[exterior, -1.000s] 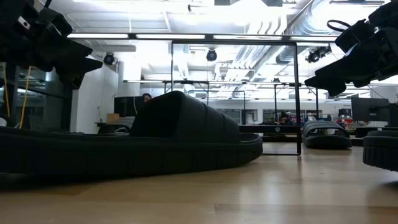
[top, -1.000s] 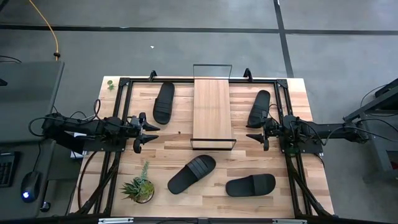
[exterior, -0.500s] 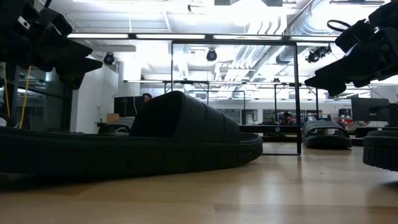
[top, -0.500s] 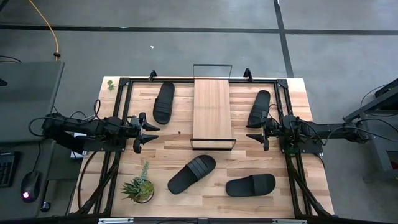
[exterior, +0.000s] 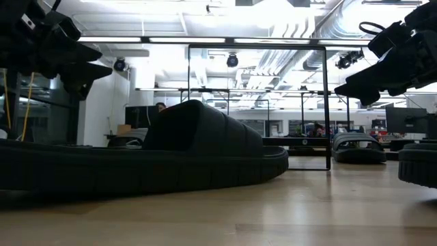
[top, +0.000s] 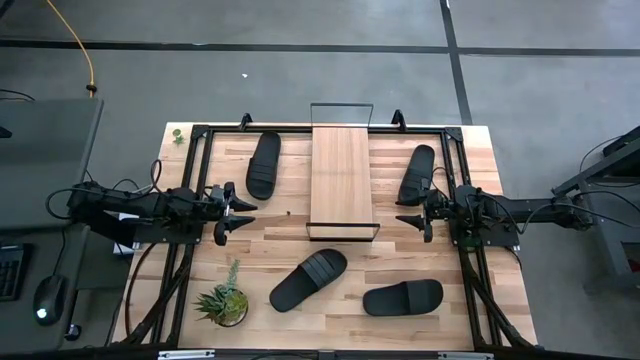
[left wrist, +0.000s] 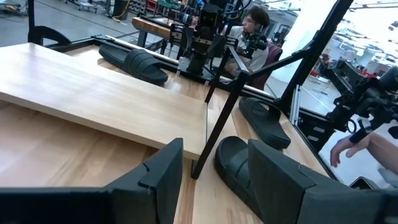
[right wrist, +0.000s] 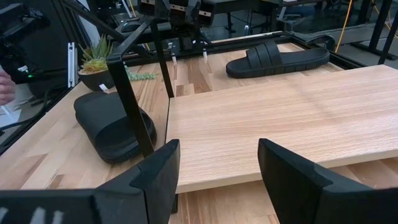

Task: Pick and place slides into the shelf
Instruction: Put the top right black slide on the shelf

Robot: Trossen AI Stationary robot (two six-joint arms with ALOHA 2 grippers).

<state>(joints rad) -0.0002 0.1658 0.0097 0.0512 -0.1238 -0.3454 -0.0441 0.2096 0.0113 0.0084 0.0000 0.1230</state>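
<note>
The shelf [top: 340, 180], a light-wood board in a thin black wire frame, stands mid-table, its board raised a little above the tabletop [left wrist: 106, 99] [right wrist: 280, 118]. Each black slide lies sole-down on the table. One lies far left [top: 263, 165] [right wrist: 277, 57] and one far right [top: 417, 174] [left wrist: 134, 61]. Another lies near centre [top: 308, 279] [exterior: 150, 160] [right wrist: 115, 127], the last near right [top: 402, 297] [left wrist: 264, 121]. My left gripper [top: 247, 214] [left wrist: 214, 180] hovers open left of the shelf. My right gripper [top: 403, 221] [right wrist: 217, 180] hovers open to its right. Both point at the shelf's near end.
A small potted plant [top: 222, 300] [right wrist: 96, 59] stands at the near left corner. A black metal frame [top: 200, 130] runs along the table's edges. Bare wood lies between each gripper and the shelf. A person sits beyond the table's right side [left wrist: 252, 22].
</note>
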